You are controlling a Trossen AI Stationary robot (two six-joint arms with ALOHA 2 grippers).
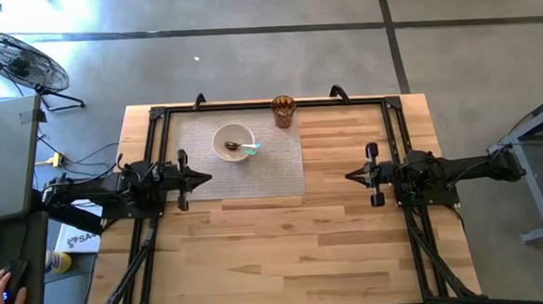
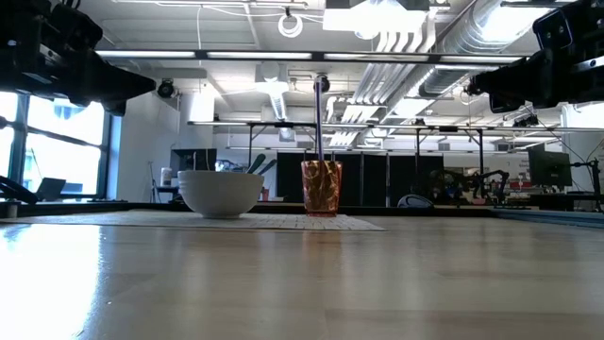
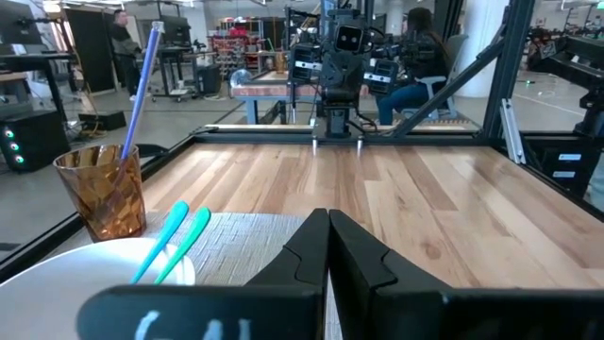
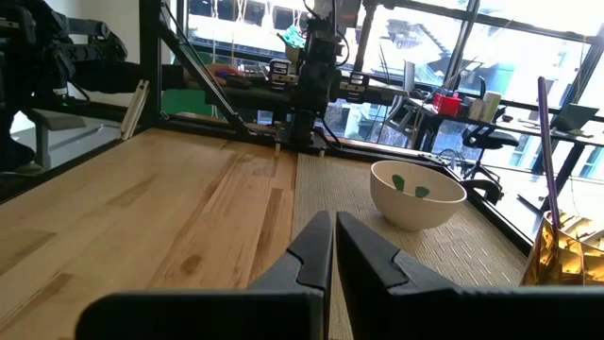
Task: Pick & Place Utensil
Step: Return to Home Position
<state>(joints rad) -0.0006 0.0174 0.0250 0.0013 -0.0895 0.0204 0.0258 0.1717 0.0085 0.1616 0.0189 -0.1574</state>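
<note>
A white bowl stands on a grey woven mat and holds teal-handled utensils, whose handles stick up over its rim. An amber cup at the mat's far corner holds a purple utensil upright. My left gripper is shut and hovers over the mat's left edge, near side of the bowl. My right gripper is shut above bare wood, right of the mat. Neither touches anything.
A black frame rail runs along the table's far edge and down both sides. Bare wooden tabletop stretches across the near half. A fan and a desk stand off the table's left side, where a person's hand shows.
</note>
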